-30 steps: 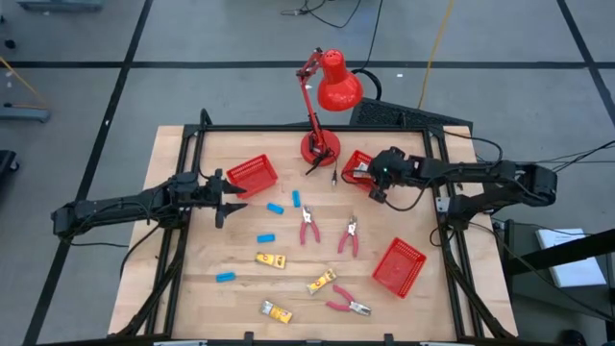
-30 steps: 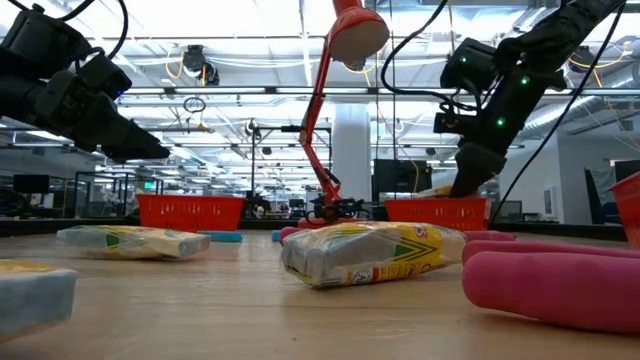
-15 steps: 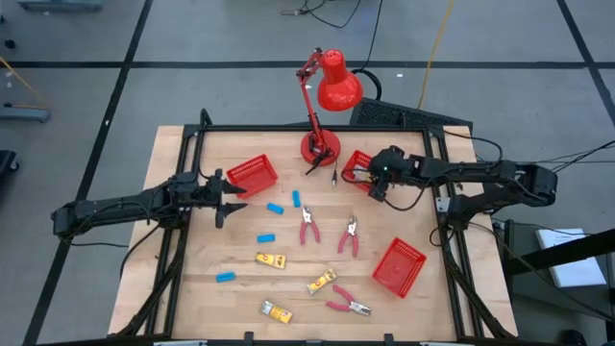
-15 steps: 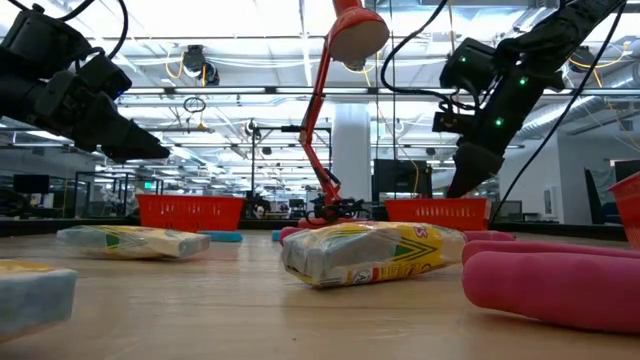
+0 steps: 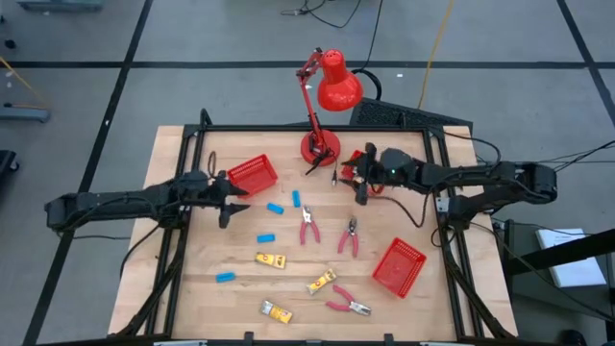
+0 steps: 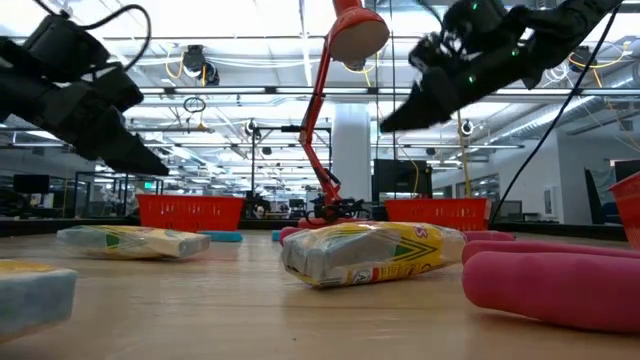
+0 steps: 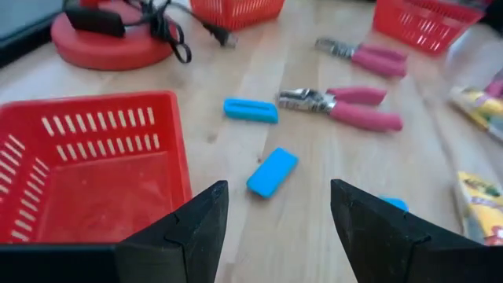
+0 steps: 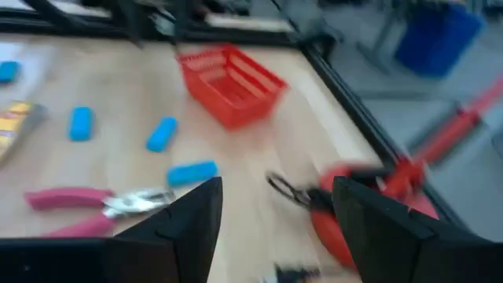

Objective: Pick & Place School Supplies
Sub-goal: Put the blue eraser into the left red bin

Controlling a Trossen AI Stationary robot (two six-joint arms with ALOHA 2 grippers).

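The school supplies lie loose on the wooden table: blue blocks (image 5: 276, 208) (image 5: 265, 237) (image 5: 226, 277), yellow packets (image 5: 273, 260) (image 5: 321, 281) (image 5: 276, 310) and pink-handled pliers (image 5: 308, 227) (image 5: 349, 236) (image 5: 348, 306). My right gripper (image 5: 354, 183) (image 8: 275, 196) hangs open and holds nothing. It sits above the table beside the far-right red basket (image 5: 359, 160), pointing toward the table's left. My left gripper (image 5: 231, 200) (image 7: 279, 204) is open too. It hovers next to the far-left red basket (image 5: 253, 174), with two blue blocks (image 7: 272, 171) (image 7: 251, 109) ahead of it.
A red desk lamp (image 5: 322, 96) stands on its round base (image 5: 319, 149) at the far edge, with its cord beside it. A third red basket (image 5: 399, 266) sits near the right edge. A black frame (image 5: 192, 135) borders the table.
My right gripper has risen out of the far-right basket. It has tipped from pointing down to nearly level and swung toward the table's left. My left gripper has tipped slightly downward where it was. The yellow packet my right gripper held is now in the far-right basket; the supplies on the table have not moved.
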